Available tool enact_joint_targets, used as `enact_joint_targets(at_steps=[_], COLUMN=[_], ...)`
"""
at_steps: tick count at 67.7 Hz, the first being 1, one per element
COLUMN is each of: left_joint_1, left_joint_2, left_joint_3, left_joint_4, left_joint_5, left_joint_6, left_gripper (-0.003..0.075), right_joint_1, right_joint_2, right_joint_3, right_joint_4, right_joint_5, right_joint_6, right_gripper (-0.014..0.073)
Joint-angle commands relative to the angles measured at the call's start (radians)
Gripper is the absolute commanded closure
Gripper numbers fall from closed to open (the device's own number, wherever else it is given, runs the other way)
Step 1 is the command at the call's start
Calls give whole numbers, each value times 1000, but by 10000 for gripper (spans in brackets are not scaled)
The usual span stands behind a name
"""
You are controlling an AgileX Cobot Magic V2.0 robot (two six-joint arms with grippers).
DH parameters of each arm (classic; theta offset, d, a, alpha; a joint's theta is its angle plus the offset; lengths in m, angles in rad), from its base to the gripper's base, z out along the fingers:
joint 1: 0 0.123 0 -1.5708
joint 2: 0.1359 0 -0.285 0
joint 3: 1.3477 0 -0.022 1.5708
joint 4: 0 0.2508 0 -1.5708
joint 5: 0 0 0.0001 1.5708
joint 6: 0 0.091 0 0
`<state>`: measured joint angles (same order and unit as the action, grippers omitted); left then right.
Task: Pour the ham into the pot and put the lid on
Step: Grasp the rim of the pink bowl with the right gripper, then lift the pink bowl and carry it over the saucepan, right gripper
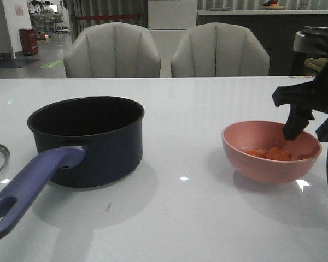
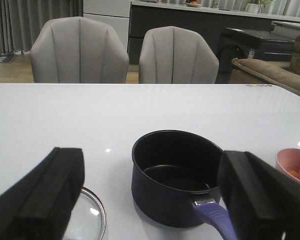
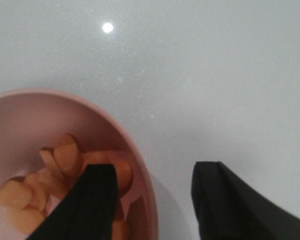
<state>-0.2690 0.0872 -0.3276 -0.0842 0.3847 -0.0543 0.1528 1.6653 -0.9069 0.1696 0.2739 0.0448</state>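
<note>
Right gripper [image 3: 152, 200] seen wide open, astride pink bowl [image 1: 262, 166] rim: one finger inside over ham [image 1: 272, 153], other outside; nothing held yet. Bowl well right of pot [image 1: 90, 139], so right arm judged nearer. Pot handle [image 1: 30, 185] long axis points from pot toward camera and left. Lid [image 2: 92, 212] lies flat just left of pot. Left gripper [image 2: 150, 200] wide open, empty, nearside of pot. Counted: one pot, one lid, one bowl, one ham heap, two chairs [image 1: 112, 52] beyond pot.

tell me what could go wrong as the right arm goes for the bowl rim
1. The right end effector straddles the pink bowl rim, one finger inside beside the ham; closing may pinch a chunk.
2. A one-sided rim grip might tip the bowl.
3. Pouring could miss the pot.
</note>
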Motion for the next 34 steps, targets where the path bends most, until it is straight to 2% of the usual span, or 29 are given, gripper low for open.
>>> enact_joint_targets(at_steps=[1,8,14,34], left_joint_1=[-9,-9,-9,-9], left_joint_2=[13,13,13,13], left_joint_3=[-24,-24,-24,-24], left_joint_4=[-9,-9,-9,-9], left_joint_5=[-73,-73,-73,-73], left_joint_6=[-3,-3,-3,-3], left_gripper=[138,138,138,138], right_joint_1=[0,0,0,1], right_joint_2=[12,33,30,-14], right_joint_3=[-66,-97,-121,-231], right_joint_4=[7,35,51,52], right_joint_5=[-16,34,68,157], right_joint_6=[-7,-7,-7,-10], right_gripper=[285,472,442,445])
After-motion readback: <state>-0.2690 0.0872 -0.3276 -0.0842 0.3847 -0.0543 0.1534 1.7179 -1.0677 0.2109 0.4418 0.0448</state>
